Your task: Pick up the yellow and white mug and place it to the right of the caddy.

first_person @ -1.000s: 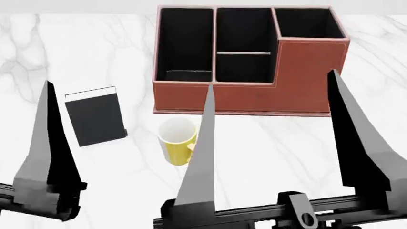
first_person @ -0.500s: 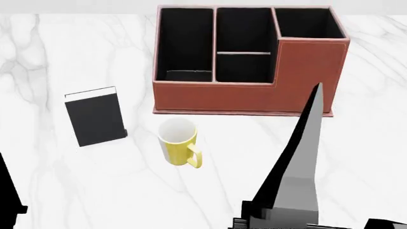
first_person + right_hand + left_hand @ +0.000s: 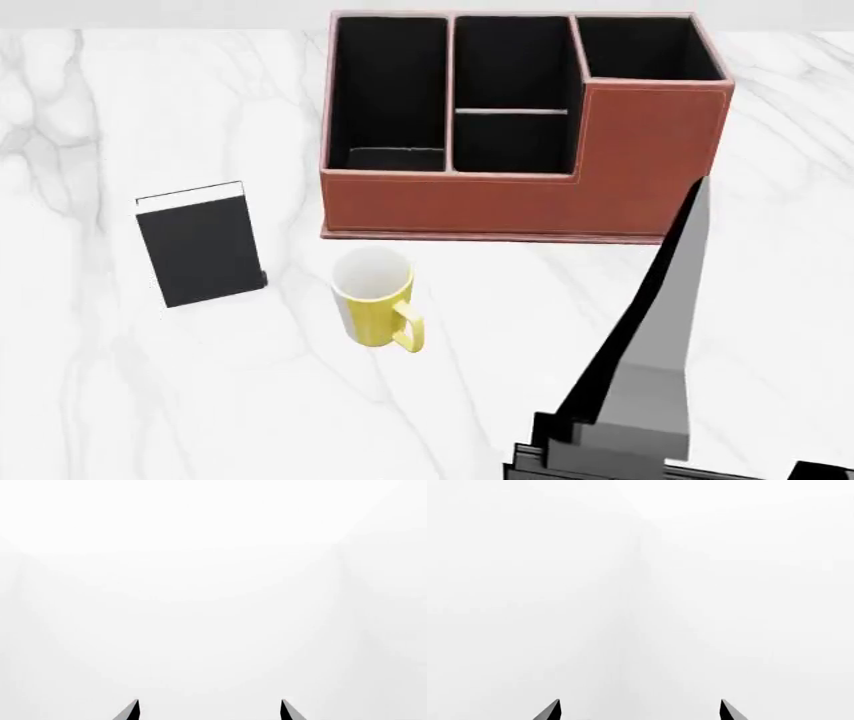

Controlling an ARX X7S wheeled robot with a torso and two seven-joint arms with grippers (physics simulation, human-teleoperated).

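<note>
Nearest in the head view, one long grey and black finger of the right gripper (image 3: pixel 650 375) rises from the near edge, right of centre; its partner is out of that frame. In the right wrist view two dark tips stand well apart against blank white, so its jaws are spread and hold nothing. The left gripper (image 3: pixel 639 711) shows the same in its own wrist view: two tips wide apart, empty.

Farther in, the small yellow mug with white inside (image 3: pixel 372 295) stands on the white marble table (image 3: pixel 120 380), apparently upright, mouth facing up, loop handle (image 3: pixel 407 330) pointing near and right. It looks rigid, light and glazed, so likely slippery; pinching across the wall near the rim seems safest. To its left stands a black book with white page edges (image 3: pixel 200 243). Beyond stands the large reddish-brown leather-look caddy (image 3: pixel 534 200).
</note>
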